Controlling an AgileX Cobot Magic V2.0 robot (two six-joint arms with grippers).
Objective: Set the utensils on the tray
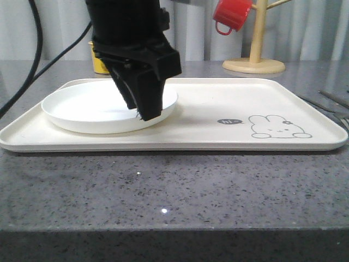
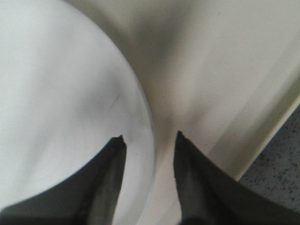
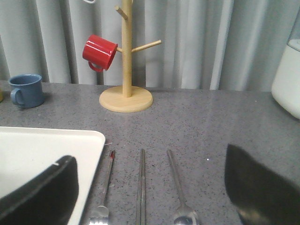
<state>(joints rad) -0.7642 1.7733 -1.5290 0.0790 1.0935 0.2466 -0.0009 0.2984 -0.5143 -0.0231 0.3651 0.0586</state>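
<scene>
Looking forward over the table, you have the left gripper (image 1: 146, 112) lowered onto the near-right edge of the white plate (image 1: 82, 106), which sits on the left part of the tray (image 1: 229, 136); from here you cannot tell how its jaws stand. A red mug (image 1: 232, 15) hangs on the wooden mug tree (image 1: 256, 54) behind the tray. From the left wrist, you see the left gripper (image 2: 149, 140) spread apart, one finger over the plate (image 2: 56, 93), the other over bare tray (image 2: 225, 70), the plate's rim between them. From the right wrist, the right gripper (image 3: 150, 187) is wide open, and between its fingers you find the utensils lying on the grey counter (image 3: 211, 117) just beside the tray's (image 3: 42, 145) edge: the fork (image 3: 105, 187) nearest the tray, then the chopsticks (image 3: 141, 187), then the spoon (image 3: 178, 187). A blue mug (image 3: 26, 90) stands beyond the tray.
</scene>
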